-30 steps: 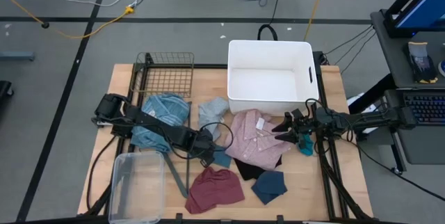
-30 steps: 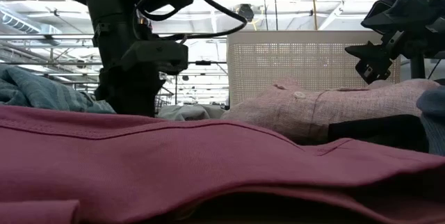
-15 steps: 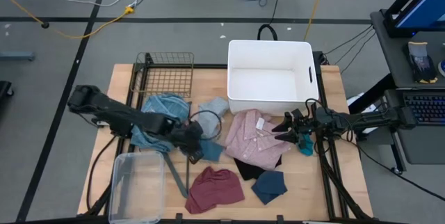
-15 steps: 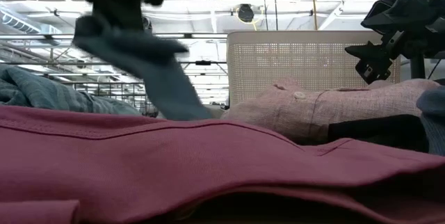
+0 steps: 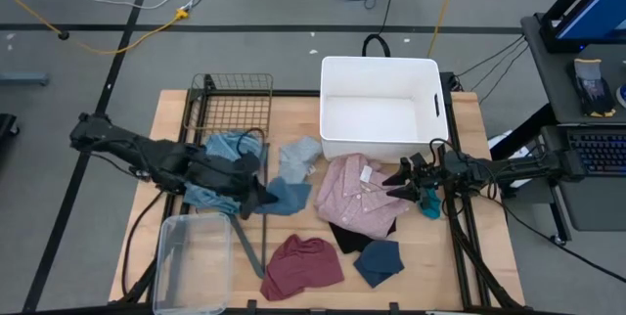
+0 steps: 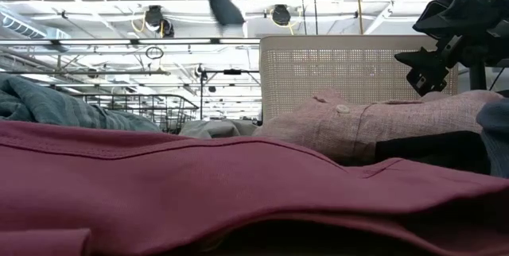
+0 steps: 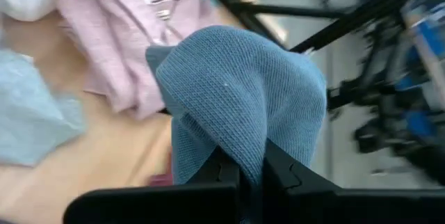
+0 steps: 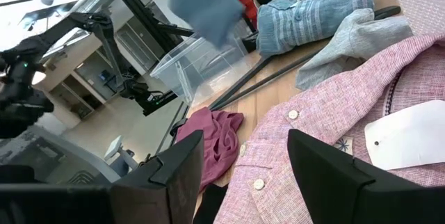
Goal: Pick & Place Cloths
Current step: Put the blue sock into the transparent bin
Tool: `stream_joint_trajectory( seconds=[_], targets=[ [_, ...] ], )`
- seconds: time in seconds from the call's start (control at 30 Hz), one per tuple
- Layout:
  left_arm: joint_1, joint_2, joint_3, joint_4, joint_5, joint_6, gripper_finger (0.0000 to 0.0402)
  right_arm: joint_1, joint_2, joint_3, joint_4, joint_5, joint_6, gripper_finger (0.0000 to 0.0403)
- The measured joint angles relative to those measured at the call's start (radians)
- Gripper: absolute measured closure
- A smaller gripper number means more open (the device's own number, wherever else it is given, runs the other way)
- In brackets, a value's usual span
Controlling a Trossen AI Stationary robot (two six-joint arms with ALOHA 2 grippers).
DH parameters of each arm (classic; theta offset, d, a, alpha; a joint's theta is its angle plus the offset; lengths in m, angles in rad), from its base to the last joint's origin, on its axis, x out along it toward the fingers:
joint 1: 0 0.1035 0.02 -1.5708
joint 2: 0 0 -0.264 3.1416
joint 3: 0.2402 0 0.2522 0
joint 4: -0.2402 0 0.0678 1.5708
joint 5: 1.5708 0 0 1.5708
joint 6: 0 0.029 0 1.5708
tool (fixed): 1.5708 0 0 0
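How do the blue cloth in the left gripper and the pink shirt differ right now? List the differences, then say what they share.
The blue cloth hangs lifted, pinched in the shut left gripper; the pink shirt lies spread on the table. The cloth is small, plain and bunched; the shirt is larger, with buttons and a white tag. Both are soft fabric.

The shirt [image 5: 357, 194] is pink with a fine check and white buttons. The striped top [image 5: 223, 149] is light blue. The cloth [image 7: 243, 92] in the left gripper [image 5: 256, 198] is a plain blue knit. Another piece [image 5: 305, 264] is maroon. The tub [image 5: 381, 110] is white.
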Motion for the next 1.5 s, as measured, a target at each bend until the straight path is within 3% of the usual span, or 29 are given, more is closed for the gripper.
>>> stream_joint_trajectory(
  seconds=[0.27,0.53,0.77,0.9,1.03,1.27,1.5],
  targets=[
    [-0.063,-0.101,0.001,0.014,0.14,-0.185,0.0394,0.0,0.0,0.0,0.0,0.002,-0.002,0.0202],
    [-0.128,-0.122,0.001,0.011,0.282,-0.374,0.0394,0.0,0.0,0.0,-0.001,0.004,-0.001,0.0202],
    [-0.167,-0.122,0.001,0.006,0.313,-0.462,0.0394,0.0,0.0,0.0,-0.001,0.008,-0.001,0.0202],
    [-0.189,-0.122,0.001,0.006,0.338,-0.524,0.0394,0.0,0.0,0.0,-0.001,0.061,-0.001,0.0202],
    [-0.218,-0.122,0.001,0.007,0.425,-0.691,0.0394,0.0,0.0,0.0,-0.001,0.109,0.0,0.0202],
    [-0.309,-0.127,0.001,0.007,0.568,-0.986,0.0394,0.0,0.0,0.0,-0.004,0.102,0.0,0.0202],
    [-0.395,-0.127,0.001,-0.045,0.608,-1.141,0.0394,0.0,0.0,0.0,-0.008,0.101,-0.001,0.0202]
  ],
)
